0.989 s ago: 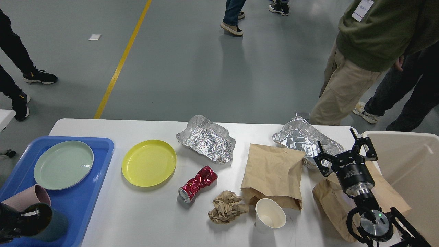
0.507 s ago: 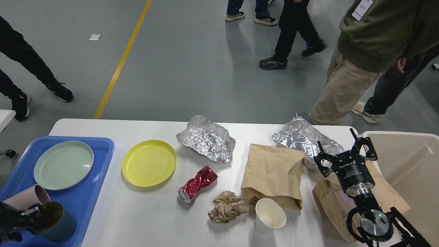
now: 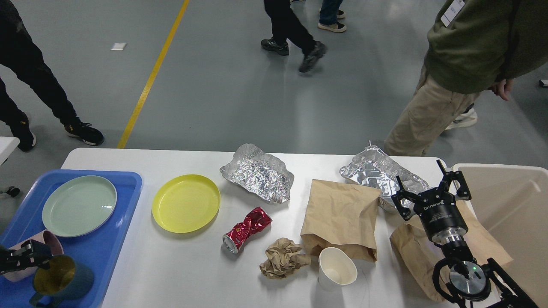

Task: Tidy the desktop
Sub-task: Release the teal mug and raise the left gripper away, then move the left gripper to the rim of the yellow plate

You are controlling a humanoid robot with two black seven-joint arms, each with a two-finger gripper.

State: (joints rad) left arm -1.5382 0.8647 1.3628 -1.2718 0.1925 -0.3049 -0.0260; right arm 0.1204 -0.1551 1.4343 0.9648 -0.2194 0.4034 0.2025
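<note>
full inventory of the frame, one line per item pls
desktop: 1, white, spans the foreground
tray: 1, blue, left end
plates: 2, pale green in the tray, yellow beside it
cups: 3, pink and teal in the tray, white paper front centre
foil trays: 2, silver, far centre and far right
paper bags: 2, brown, centre right and right edge
crushed can: 1, red, centre
paper wad: 1, brown, beside the paper cup
bin: 1, beige, right
left end effector: by the cups, state unclear
right end effector: open, over the right bag

Grey smooth floor (image 3: 239, 98) w/ yellow line (image 3: 150, 79), small white scrap (image 3: 118, 46); ppl standing/walking behind; 2nd white table edge (image 3: 6, 145) far left.
</note>
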